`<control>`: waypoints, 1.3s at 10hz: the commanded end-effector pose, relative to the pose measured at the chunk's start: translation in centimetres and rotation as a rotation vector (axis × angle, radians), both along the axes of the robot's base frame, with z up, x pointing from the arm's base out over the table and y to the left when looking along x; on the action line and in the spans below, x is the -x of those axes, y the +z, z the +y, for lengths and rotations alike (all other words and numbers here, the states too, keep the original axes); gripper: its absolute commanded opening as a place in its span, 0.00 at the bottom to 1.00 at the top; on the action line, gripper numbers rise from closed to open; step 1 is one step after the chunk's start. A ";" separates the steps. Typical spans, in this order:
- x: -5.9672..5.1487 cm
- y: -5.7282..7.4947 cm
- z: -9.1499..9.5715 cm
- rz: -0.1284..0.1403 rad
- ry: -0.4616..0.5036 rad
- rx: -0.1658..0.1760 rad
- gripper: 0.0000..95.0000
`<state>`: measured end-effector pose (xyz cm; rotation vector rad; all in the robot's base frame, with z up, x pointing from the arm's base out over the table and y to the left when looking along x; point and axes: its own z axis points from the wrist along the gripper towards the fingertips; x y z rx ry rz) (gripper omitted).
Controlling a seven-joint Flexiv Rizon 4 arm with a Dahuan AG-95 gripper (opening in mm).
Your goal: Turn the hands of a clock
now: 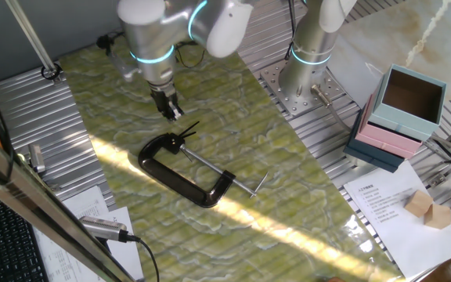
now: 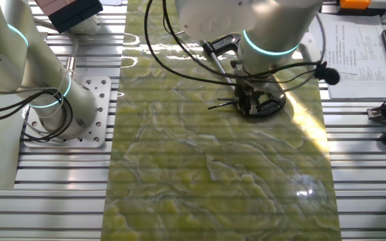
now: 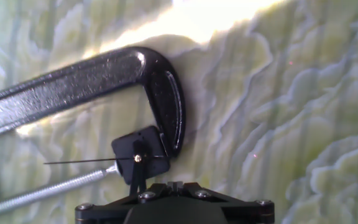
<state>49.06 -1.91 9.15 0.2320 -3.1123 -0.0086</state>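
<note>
End effector points down just above the hands (grip cannot be told).

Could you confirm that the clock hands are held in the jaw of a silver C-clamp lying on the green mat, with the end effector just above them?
Not quite: the C-clamp is black, not silver; only its screw rod is silver. Both fixed views show this. The rest holds: the hands sit in its jaw on the green mat, with the end effector just above them.
</note>
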 end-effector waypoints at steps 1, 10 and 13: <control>-1.0 1.3 0.3 -0.022 -0.002 -0.003 0.00; -1.4 3.6 1.0 -0.061 0.009 -0.005 0.00; -1.2 4.4 1.1 -0.064 0.003 -0.010 0.00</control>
